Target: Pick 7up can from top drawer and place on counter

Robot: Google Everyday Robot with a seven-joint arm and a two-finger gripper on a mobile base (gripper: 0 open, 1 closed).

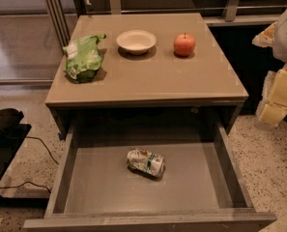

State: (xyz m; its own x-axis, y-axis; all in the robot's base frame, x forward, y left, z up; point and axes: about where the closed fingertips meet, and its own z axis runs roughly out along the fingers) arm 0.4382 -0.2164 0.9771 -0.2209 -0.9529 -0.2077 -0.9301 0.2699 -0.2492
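Note:
The 7up can [146,162] lies on its side, dented, on the flat bottom of the open top drawer [99,187], a little right of the middle. The drawer is pulled fully out below the counter [148,76]. My gripper [277,96] is at the far right edge of the view, raised beside the counter's right side, well away from the can and holding nothing that I can see. Part of it is cut off by the frame edge.
On the counter stand a green chip bag [83,57] at the left, a white bowl [136,41] at the back middle and a red apple [184,44] at the back right. A black object with a cable [5,144] sits on the floor at the left.

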